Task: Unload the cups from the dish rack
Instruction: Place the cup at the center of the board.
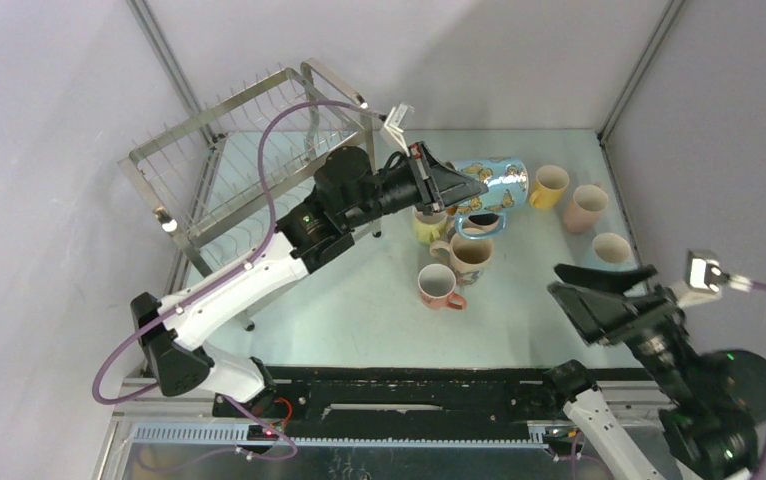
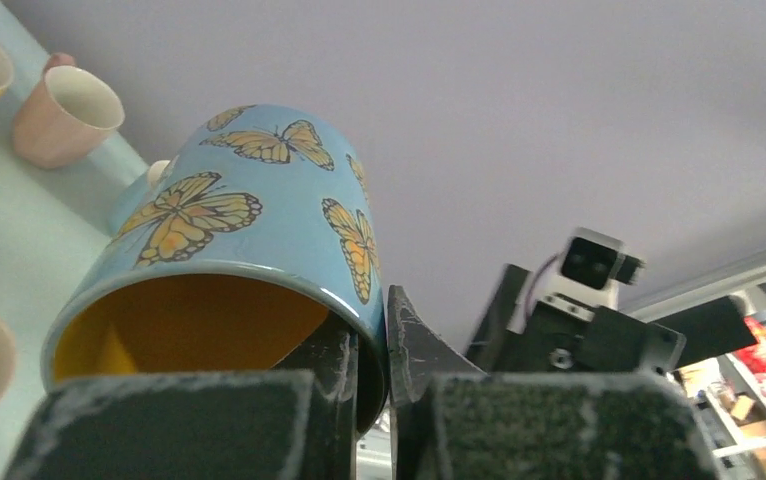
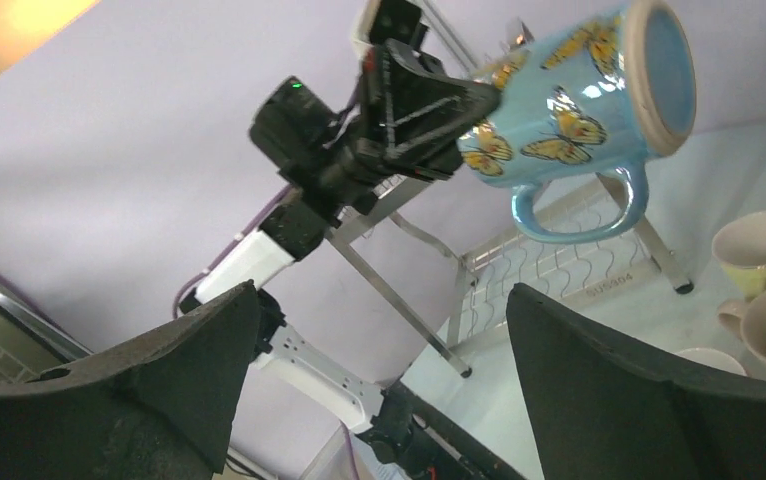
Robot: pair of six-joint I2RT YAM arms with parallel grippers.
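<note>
My left gripper [image 1: 474, 185] is shut on the rim of a light blue mug with orange butterflies [image 1: 499, 185] and holds it sideways in the air, handle hanging down, to the right of the dish rack [image 1: 239, 160]. In the left wrist view one finger is inside the mug [image 2: 249, 220] and the other is outside, at the rim [image 2: 384, 335]. The right wrist view shows the mug [image 3: 579, 100] held aloft. No cup shows in the rack. My right gripper [image 1: 604, 285] is open and empty at the near right; it also shows in the right wrist view [image 3: 379, 300].
Several cups stand on the table: a lime one [image 1: 427, 226], a pinkish-beige one [image 1: 481, 222], a beige one [image 1: 469, 257] and an orange-red one [image 1: 440, 287] under the held mug. A yellow cup [image 1: 549, 186], a pink cup [image 1: 586, 207] and a pale cup [image 1: 611, 248] stand at the right.
</note>
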